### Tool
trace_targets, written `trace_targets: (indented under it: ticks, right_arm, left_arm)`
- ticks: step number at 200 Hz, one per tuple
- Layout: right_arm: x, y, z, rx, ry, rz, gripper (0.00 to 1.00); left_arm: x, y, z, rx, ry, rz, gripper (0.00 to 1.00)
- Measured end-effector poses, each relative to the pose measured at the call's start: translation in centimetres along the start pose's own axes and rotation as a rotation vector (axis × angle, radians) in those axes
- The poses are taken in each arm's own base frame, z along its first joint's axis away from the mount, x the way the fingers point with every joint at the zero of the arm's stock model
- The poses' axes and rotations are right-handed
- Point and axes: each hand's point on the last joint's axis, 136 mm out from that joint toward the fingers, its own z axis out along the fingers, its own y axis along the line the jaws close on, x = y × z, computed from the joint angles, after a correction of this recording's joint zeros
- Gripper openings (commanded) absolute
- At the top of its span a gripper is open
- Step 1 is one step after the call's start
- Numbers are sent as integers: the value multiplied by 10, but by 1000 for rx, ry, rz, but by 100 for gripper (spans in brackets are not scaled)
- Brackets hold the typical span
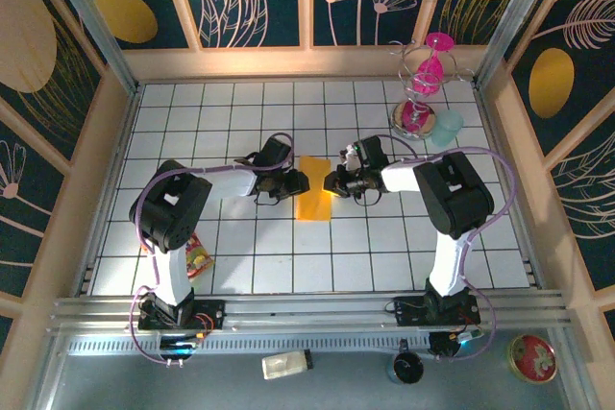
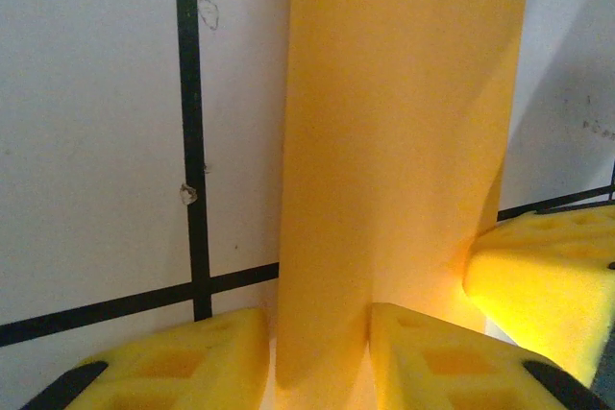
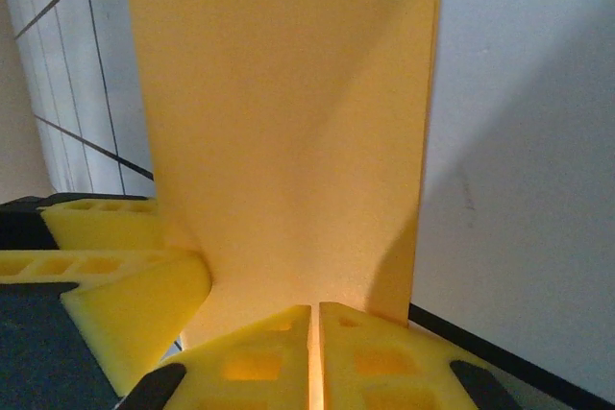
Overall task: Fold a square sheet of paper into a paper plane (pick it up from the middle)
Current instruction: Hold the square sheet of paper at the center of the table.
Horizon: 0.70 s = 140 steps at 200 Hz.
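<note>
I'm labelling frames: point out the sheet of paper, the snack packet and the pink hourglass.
sheet of paper (image 1: 313, 201): top external, its middle.
snack packet (image 1: 199, 258): top external, visible edge.
pink hourglass (image 1: 428, 69): top external, its waist.

My left gripper (image 1: 300, 182) and right gripper (image 1: 332, 182) flank the folded orange-yellow square sheet of paper (image 1: 313, 189) on the white tiled table (image 1: 240, 256); a crinkly red-yellow snack packet (image 1: 198, 258) lies beside my left base.

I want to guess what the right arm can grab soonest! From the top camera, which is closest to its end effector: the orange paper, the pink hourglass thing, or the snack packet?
1. The orange paper, right beside the right end effector, mid-table.
2. The pink hourglass, back right.
3. The snack packet, front left, by the left arm's base.
</note>
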Motion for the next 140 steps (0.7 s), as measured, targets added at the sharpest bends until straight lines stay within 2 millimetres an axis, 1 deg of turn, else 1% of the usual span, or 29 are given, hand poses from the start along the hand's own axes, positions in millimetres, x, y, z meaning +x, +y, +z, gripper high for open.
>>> trace_targets:
  ticks: [37, 51, 59, 79, 91, 107, 117, 140]
  right_arm:
    - [1, -3, 1, 21, 19, 13, 9]
    - [1, -4, 2, 24, 23, 18, 8]
    - [1, -4, 2, 24, 25, 19, 8]
    - [2, -5, 3, 26, 29, 23, 7]
    - [2, -5, 3, 28, 31, 25, 7]
    - [2, -6, 4, 29, 32, 27, 6]
    - [2, -6, 4, 30, 32, 28, 6]
    - [3, -8, 4, 32, 34, 30, 6]
  left_arm:
    - [-4, -6, -6, -19, -21, 12, 45]
    - [-5, -7, -9, -45, -42, 23, 46]
    - [-8, -5, -11, -77, -66, 27, 46]
    - [-22, 8, -27, -154, -134, 13, 45]
    - [-31, 8, -39, -166, -174, 8, 41]
    - [-41, -2, -55, -134, -220, 9, 35]
    - [-44, -14, -62, -84, -229, 15, 31]
    - [-42, -42, -63, 47, -201, 26, 20]
